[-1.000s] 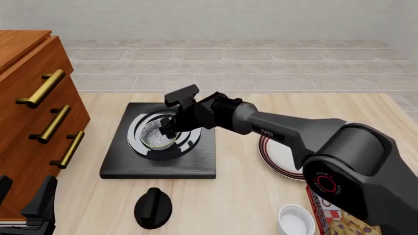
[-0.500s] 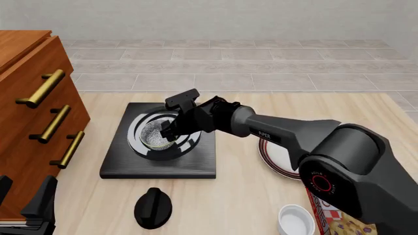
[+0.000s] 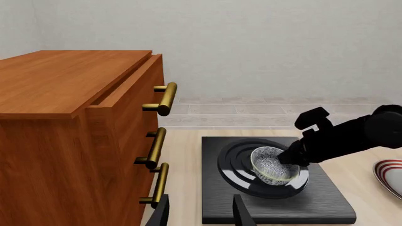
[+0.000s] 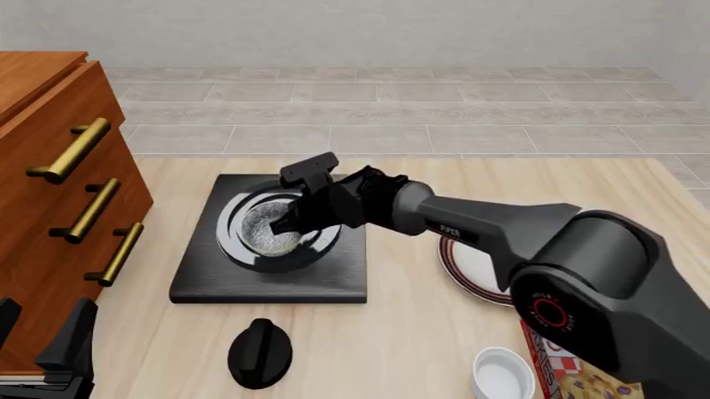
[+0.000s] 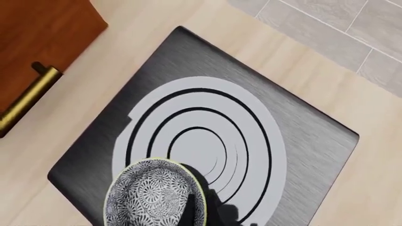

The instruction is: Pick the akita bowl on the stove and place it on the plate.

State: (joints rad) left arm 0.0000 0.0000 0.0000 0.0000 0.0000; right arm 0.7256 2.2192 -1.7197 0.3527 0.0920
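My right gripper (image 4: 291,223) reaches in from the right and sits at the bowl (image 4: 269,230) — its fingers are down at the bowl's right rim. The front view suggests a pinch on the rim, but the fingers are dark against dark and I cannot tell for sure whether they are closed on it. In the left wrist view the same gripper (image 3: 290,156) meets the bowl (image 3: 272,165) at its far-right edge, and the bowl looks tilted, its speckled inside turned toward that camera. My right wrist view shows the bowl (image 5: 154,197) over the edge of the burner rings, with a dark finger just beside its rim.

The bowl is on the stove (image 4: 204,274), over the silver rings, not on the plate. The stove lies flat on the wooden table (image 4: 411,341).

The plate (image 4: 457,268) lies to the right of the stove, partly hidden under my right arm; only a slice of its red-striped rim shows in the left wrist view (image 3: 385,173).

My left gripper (image 3: 199,213) hangs low at the near left corner, fingers apart and empty — well away from the stove. Beside it stands the wooden drawer unit (image 4: 50,216) with brass handles.

Near the front edge lie a black knob (image 4: 258,352) and a small white bowl (image 4: 501,374), with a printed box (image 4: 577,376) at the far right.
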